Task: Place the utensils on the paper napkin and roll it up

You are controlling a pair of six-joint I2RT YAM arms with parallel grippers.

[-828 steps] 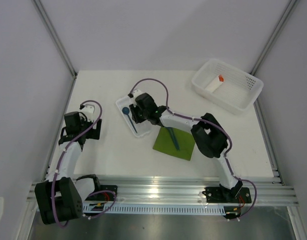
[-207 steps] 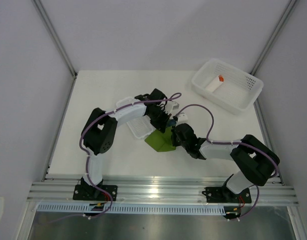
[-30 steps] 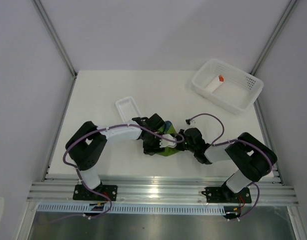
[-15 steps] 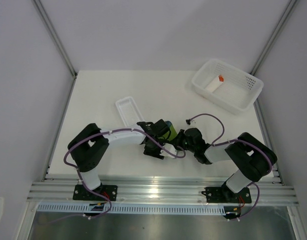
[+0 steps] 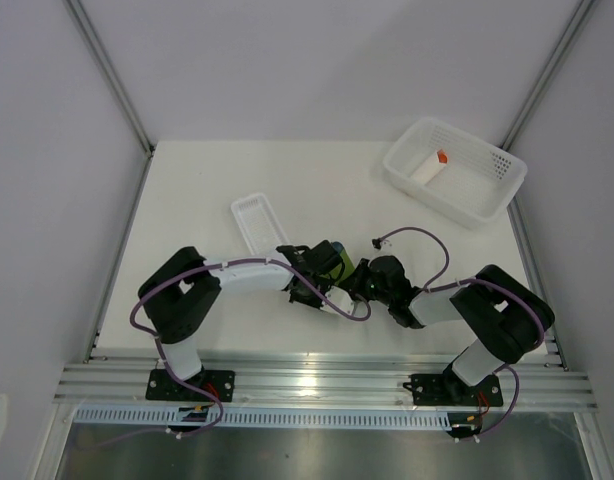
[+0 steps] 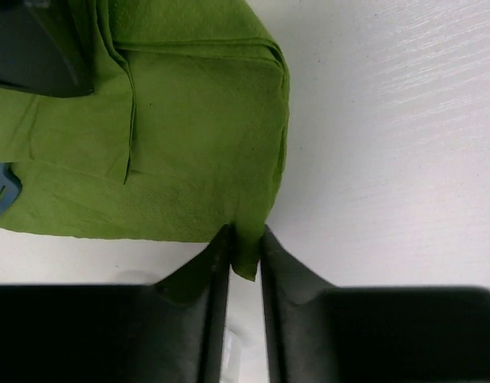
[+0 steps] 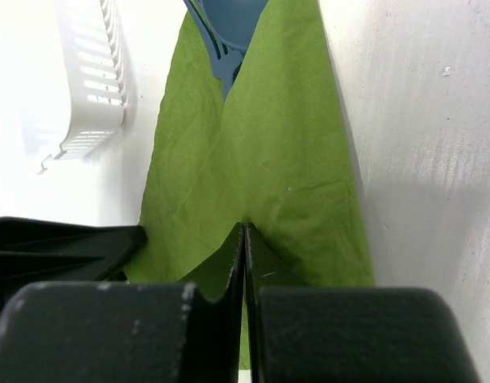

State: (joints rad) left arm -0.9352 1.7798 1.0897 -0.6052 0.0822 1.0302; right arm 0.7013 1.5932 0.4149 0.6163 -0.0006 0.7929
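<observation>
The olive-green paper napkin [image 5: 328, 262] lies folded into a bundle at mid-table, between my two wrists. Blue fork tines [image 6: 1, 196] poke out of its fold in the left wrist view. The right wrist view shows the blue utensils [image 7: 229, 32] sticking out of the far end of the napkin [image 7: 261, 159]. My left gripper [image 6: 245, 249] is shut on a thin corner of the napkin [image 6: 197, 136]. My right gripper [image 7: 245, 233] is shut against the middle of the napkin. In the top view the left gripper [image 5: 315, 284] and right gripper [image 5: 355, 279] meet at the bundle.
A narrow white ribbed tray [image 5: 255, 220] lies just behind the left arm, also seen as the tray [image 7: 89, 80] in the right wrist view. A white basket [image 5: 487, 195] at the back right holds a white piece with an orange tip [image 5: 432, 165].
The left gripper's jaws have narrowed onto the napkin's corner. The napkin bundle has stayed in about the same place. The right gripper has closed.
</observation>
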